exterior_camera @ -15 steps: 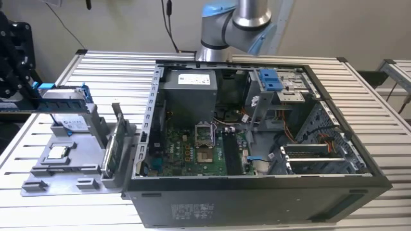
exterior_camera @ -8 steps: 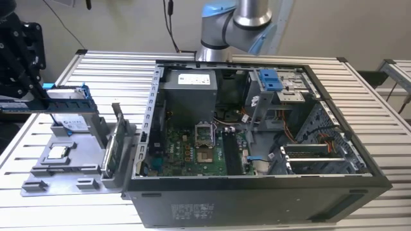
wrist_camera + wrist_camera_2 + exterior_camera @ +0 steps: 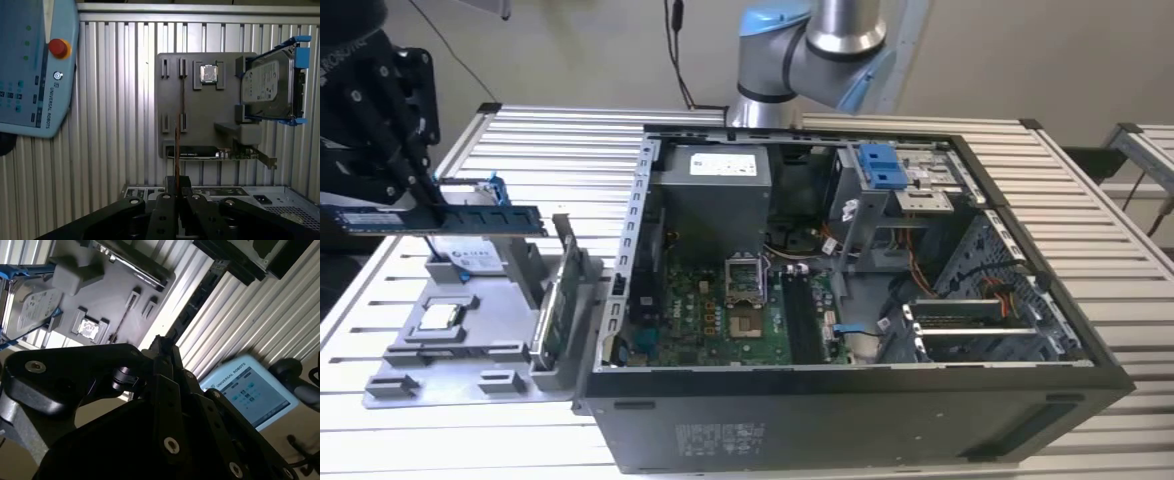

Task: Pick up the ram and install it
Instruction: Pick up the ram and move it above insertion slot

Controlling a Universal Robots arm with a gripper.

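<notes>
A slatted aluminium bench in a pale-walled workshop is pictured carrying an open computer case and, at the exterior view's left, a grey fixture tray. The gripper is seen clamped on the ram. The stick is held level and on edge above the tray, well apart from the case. It is pinched by its flat faces near the middle, so about half of its length juts free toward the case. This hold is judged to leave the contact edge unobstructed for seating.

In the first wrist view the ram is presented edge-on as a thin line running out from between the closed fingertips. This suggests the stick is being kept square to the tool.

Below it, the tray's parts are each kept in a moulded cradle, presumably so that each can be found in a known pose. A processor chip is laid flat, a silver hard drive is propped in its blue frame, and a green circuit card is stood along the tray's edge beside the case.

Inside the case, the long dark memory slots on the motherboard are seen unfilled, so installation is judged not yet begun. A teach pendant is seen beside the bench.
</notes>
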